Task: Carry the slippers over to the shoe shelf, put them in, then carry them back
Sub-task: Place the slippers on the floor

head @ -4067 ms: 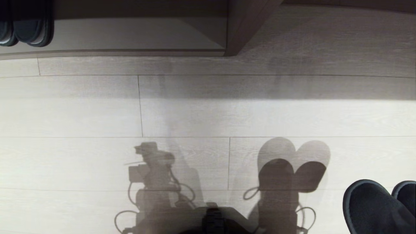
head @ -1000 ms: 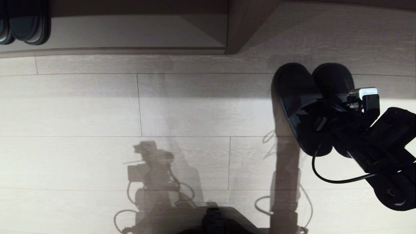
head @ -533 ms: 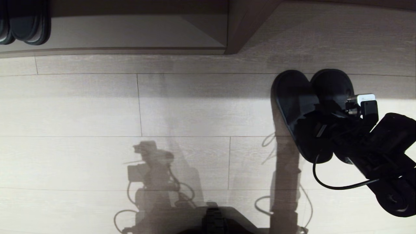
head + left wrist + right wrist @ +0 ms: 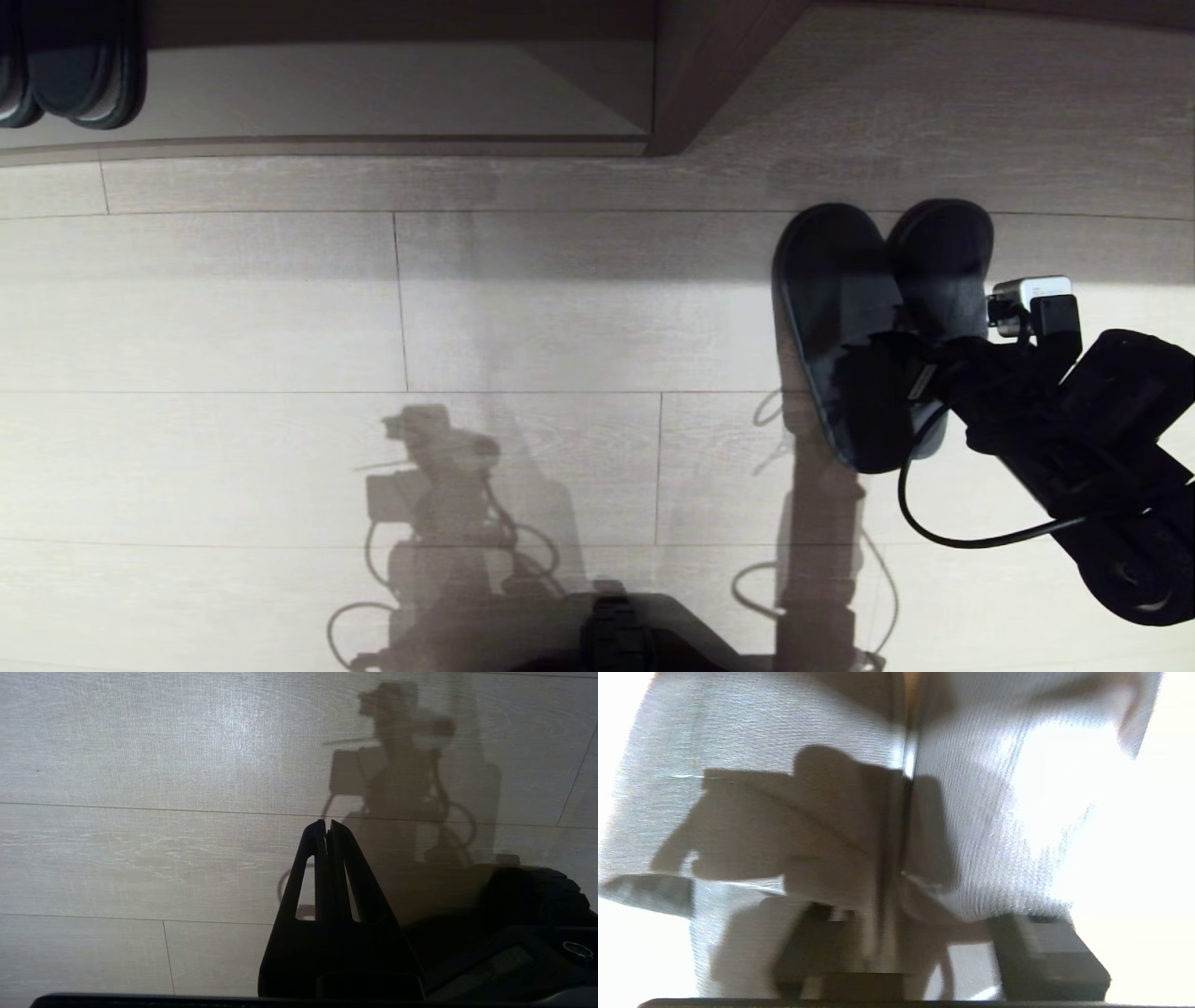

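The slippers (image 4: pixel 882 317) sit on the floor right of the shoe shelf (image 4: pixel 373 93), the right gripper (image 4: pixel 920 373) at their heels; its fingers are apart, but their exact spread, and whether they are still moving, I cannot tell. Pulling away now might snag one slipper and drag it crooked.

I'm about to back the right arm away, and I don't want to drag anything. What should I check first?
1. Slippers side by side, flat on the floor: ok.
2. Slippers inside the shelf: not ok. They lie outside it, right of its divider.
3. Right gripper at their heel ends, let go: cannot tell.
4. Left gripper shut, empty, over bare floor: ok.
5. Other pair at the shelf's left end, well apart from the slippers: ok.
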